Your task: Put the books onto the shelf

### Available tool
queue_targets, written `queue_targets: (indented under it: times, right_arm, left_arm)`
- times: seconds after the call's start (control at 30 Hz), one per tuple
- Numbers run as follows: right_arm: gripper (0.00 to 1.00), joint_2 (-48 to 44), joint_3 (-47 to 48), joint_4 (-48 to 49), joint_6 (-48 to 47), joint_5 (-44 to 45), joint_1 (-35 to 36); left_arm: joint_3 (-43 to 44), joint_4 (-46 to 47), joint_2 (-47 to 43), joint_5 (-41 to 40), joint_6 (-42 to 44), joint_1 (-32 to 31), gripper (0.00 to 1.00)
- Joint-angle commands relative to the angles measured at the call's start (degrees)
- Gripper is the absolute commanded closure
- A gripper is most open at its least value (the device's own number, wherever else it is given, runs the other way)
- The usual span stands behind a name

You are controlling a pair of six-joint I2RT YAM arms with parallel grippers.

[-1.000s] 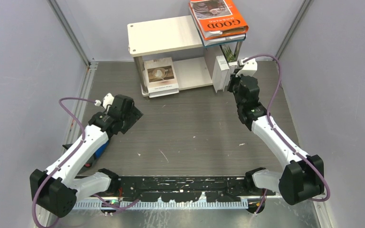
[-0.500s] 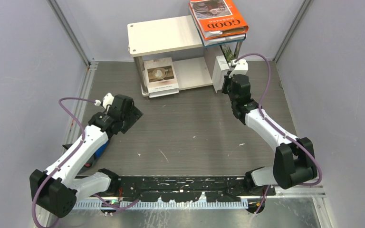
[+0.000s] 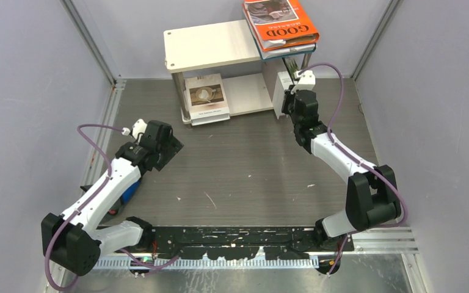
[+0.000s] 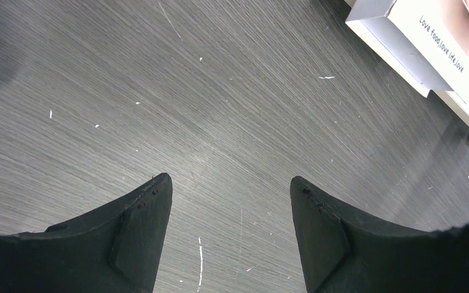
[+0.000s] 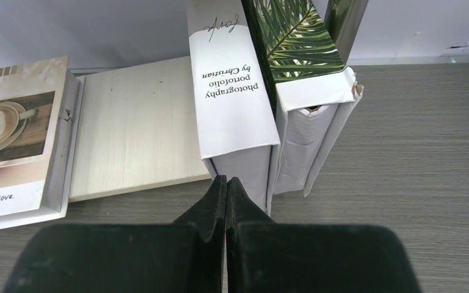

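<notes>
The shelf point(image 3: 210, 46) stands at the table's back. An orange "GOOD" book point(image 3: 281, 21) lies on the right end of its top board, over another book's teal edge point(image 3: 288, 52). A beige cup-photo book point(image 3: 206, 97) lies flat on the lower board point(image 5: 134, 128), overhanging the front. Two books stand upright at that board's right end: a plain white one point(image 5: 232, 97) and a palm-leaf one point(image 5: 302, 61). My right gripper point(image 5: 226, 181) is shut and empty, its tips at the white book's near side, high up. My left gripper point(image 4: 231, 183) hangs open over bare tabletop.
A small blue object point(image 3: 128, 192) lies beside my left arm near the left wall. One silver shelf leg point(image 5: 345, 18) rises just behind the palm-leaf book. Grey walls close in the table on three sides.
My right arm has reached forward and left, bringing its shut gripper up to the upper part of the standing books. The left arm has hardly moved.
</notes>
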Motion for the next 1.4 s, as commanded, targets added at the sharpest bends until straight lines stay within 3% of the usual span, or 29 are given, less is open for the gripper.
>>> queue_targets:
  times: [0.0, 0.57, 0.87, 1.07, 1.23, 1.37]
  right_arm:
    - [0.99, 1.0, 3.4, 4.8, -0.2, -0.1, -0.2]
    - [0.99, 3.9, 6.1, 6.4, -0.7, -0.6, -0.9]
    - [0.97, -0.1, 3.7, 3.9, 0.1, 0.0, -0.9]
    - [0.79, -7.7, -1.1, -2.7, 0.7, 2.7, -0.9]
    - [0.54, -13.8, -4.4, -9.9, 2.9, 7.2, -0.9]
    - [0.26, -14.4, -3.4, -18.0, 8.1, 16.5, -1.9]
  left_arm:
    - [1.4, 2.4, 0.2, -0.8, 0.6, 0.6, 0.29]
    - [1.4, 2.9, 1.2, -0.2, 1.3, 1.6, 0.29]
    - [1.3, 2.8, 0.8, 0.6, 1.5, 2.1, 0.29]
    - [0.8, 3.6, -0.4, -0.5, 5.1, 2.0, 0.28]
    - [1.8, 9.4, -2.3, -3.3, 14.2, 2.2, 0.26]
    - [5.0, 14.7, -1.6, -7.1, 22.2, 2.9, 0.25]
